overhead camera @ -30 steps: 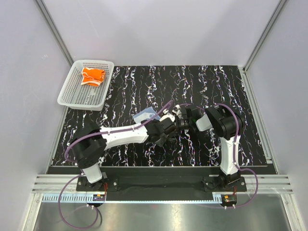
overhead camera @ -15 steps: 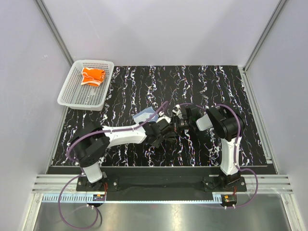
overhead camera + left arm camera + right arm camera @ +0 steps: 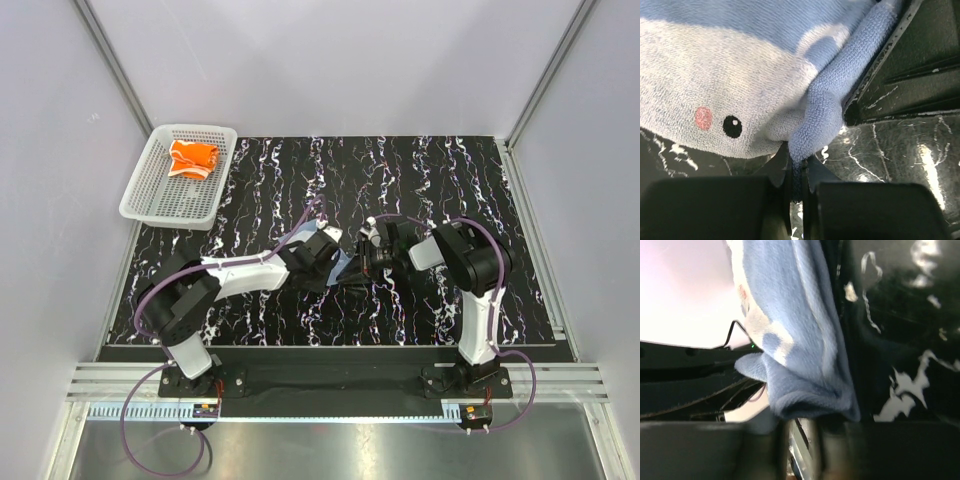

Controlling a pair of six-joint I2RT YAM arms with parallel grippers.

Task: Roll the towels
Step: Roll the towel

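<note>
The light blue towel (image 3: 343, 266) hangs bunched between the two grippers at mid-table. In the left wrist view the blue towel (image 3: 740, 75) shows a cartoon face, and my left gripper (image 3: 797, 172) is shut on its folded edge. My left gripper (image 3: 333, 262) meets my right gripper (image 3: 366, 265) over the mat. In the right wrist view the blue towel (image 3: 790, 340) droops just in front of my right gripper (image 3: 805, 436), whose jaws stand apart with no cloth between them. The orange towel (image 3: 192, 157) lies crumpled in the basket.
The white mesh basket (image 3: 150, 195) sits at the far left corner, on the black marbled mat (image 3: 450, 180). Grey walls and aluminium posts close in the left, right and back sides.
My left gripper has drawn back to the left and shut on the blue towel's edge. My right gripper has parted its jaws and let the cloth go.
</note>
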